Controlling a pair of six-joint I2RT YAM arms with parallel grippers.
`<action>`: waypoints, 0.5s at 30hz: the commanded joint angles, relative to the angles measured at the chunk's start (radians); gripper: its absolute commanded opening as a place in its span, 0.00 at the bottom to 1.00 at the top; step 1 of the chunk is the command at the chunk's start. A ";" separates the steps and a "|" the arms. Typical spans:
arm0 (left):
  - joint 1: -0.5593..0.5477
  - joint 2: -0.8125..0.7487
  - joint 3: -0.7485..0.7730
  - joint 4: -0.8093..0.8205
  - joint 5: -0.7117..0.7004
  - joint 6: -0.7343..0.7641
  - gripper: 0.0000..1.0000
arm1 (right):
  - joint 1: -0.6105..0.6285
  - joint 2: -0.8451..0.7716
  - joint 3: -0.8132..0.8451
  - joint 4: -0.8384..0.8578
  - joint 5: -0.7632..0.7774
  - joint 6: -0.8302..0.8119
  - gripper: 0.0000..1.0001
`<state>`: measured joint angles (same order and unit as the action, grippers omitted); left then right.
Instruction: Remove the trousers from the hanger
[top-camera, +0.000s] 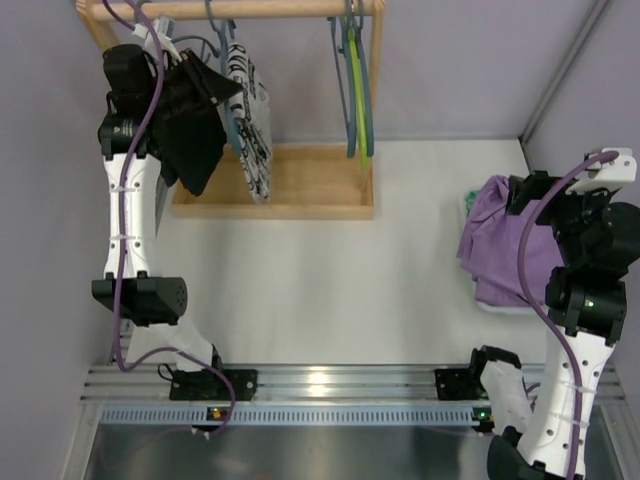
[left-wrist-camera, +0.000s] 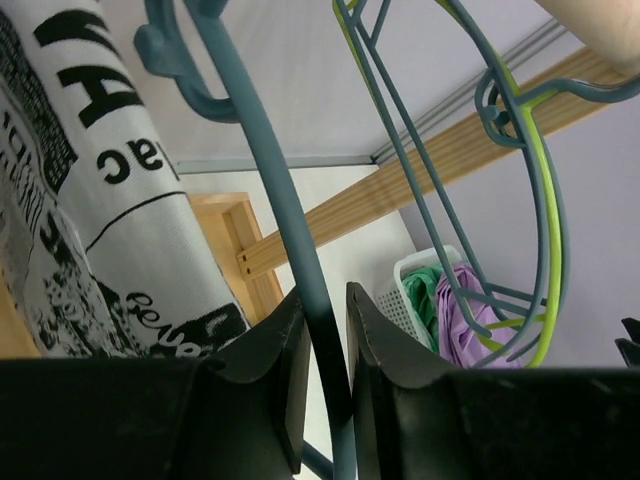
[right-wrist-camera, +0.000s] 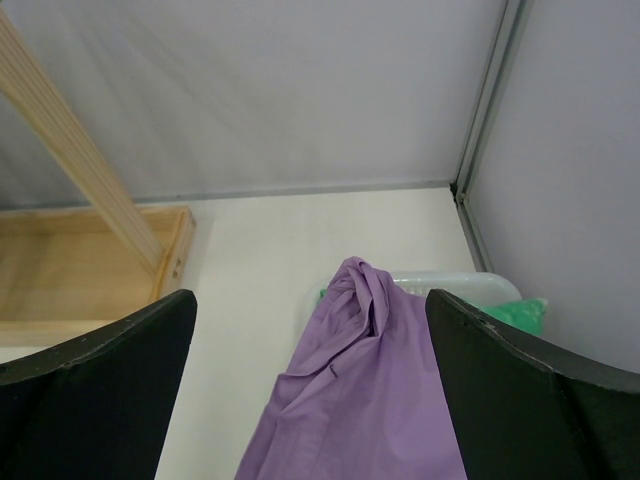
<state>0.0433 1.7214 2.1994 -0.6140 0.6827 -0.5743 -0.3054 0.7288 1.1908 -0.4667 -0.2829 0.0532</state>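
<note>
Plainly, the risk sits at the rack (top-camera: 300, 185), where the left gripper (left-wrist-camera: 323, 300) has its jaws pinched onto the thin arm of a blue hanger (left-wrist-camera: 270, 200), with almost no gap showing either side of it. That rod is slim and smooth, so a pull could let it slide through the jaws. A pull along the rail (top-camera: 280, 10) could also unhook the whole hanger rather than free the cloth. The printed trousers (top-camera: 250, 120) hang just beside that grip. I cannot tell whether the gripped hanger is the one carrying them. The black trousers (top-camera: 190, 125) drape at the rack's left end, right against the left wrist, so they could catch on it and be dragged off untidily. The right gripper (right-wrist-camera: 310, 300) is well to the right of the rack, its jaws spread wide and holding nothing, above the purple trousers (right-wrist-camera: 370, 400). Those lie off the rack in a soft crumpled heap over the basket (right-wrist-camera: 470, 285) and the green cloth (right-wrist-camera: 525, 312), spilling onto the worktop (top-camera: 330, 280). The printed pair hangs long and flat, white with dense black lettering. The black pair is bunched and folded. Empty hangers (top-camera: 355, 90) hang toward the rail's right end.
</note>
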 joint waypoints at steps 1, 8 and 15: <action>0.000 0.020 0.039 0.083 0.012 -0.051 0.22 | -0.015 -0.002 0.003 0.017 -0.012 0.002 0.99; 0.000 0.007 0.002 0.290 0.054 -0.203 0.00 | -0.015 -0.006 0.006 0.016 -0.009 -0.003 0.99; -0.002 -0.057 -0.095 0.604 0.055 -0.462 0.00 | -0.017 -0.011 0.003 0.017 -0.010 -0.007 0.99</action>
<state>0.0441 1.7363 2.0995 -0.3702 0.7406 -0.8978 -0.3054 0.7284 1.1908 -0.4667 -0.2825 0.0525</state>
